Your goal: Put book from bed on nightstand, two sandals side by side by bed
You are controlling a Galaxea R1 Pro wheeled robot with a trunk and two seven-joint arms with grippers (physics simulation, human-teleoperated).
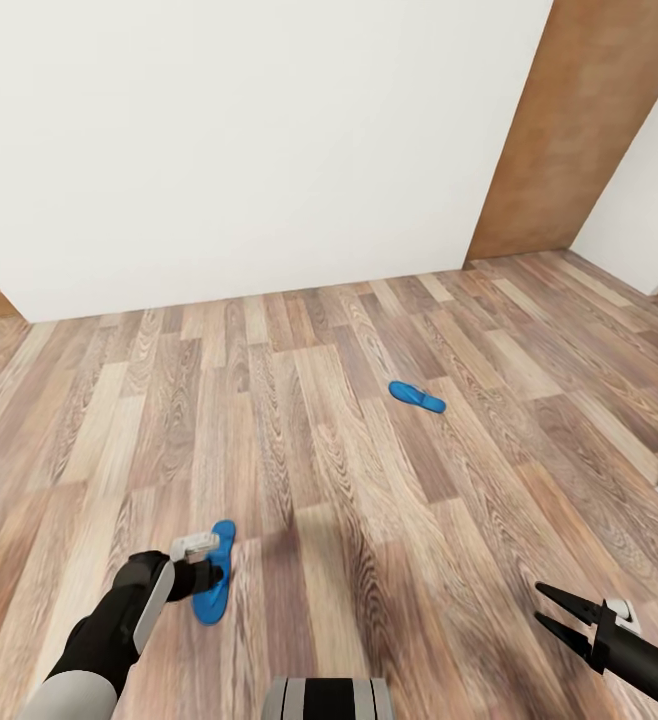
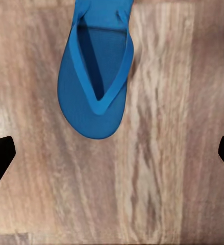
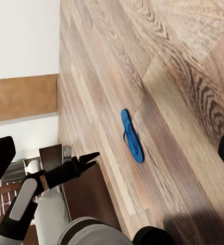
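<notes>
hovering over one blue sandal [image 2: 95, 81], left gripper [image 1: 209, 572] spread wide.

My head camera looks down over the plank floor [image 1: 349, 480] toward the white wall [image 1: 229, 140]. My left wrist camera faces straight down, close above one sandal [image 2: 96, 76], which the head view shares.

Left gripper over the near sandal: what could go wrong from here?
The left gripper hangs open above the near sandal, whose toe end sits off-centre between the fingertips in the left wrist view; closing now could miss it or only nudge it. The sandal lies flat on the floor, so the fingers may scrape the planks before gripping. The far sandal lies well apart, so pairing needs a second trip.
</notes>
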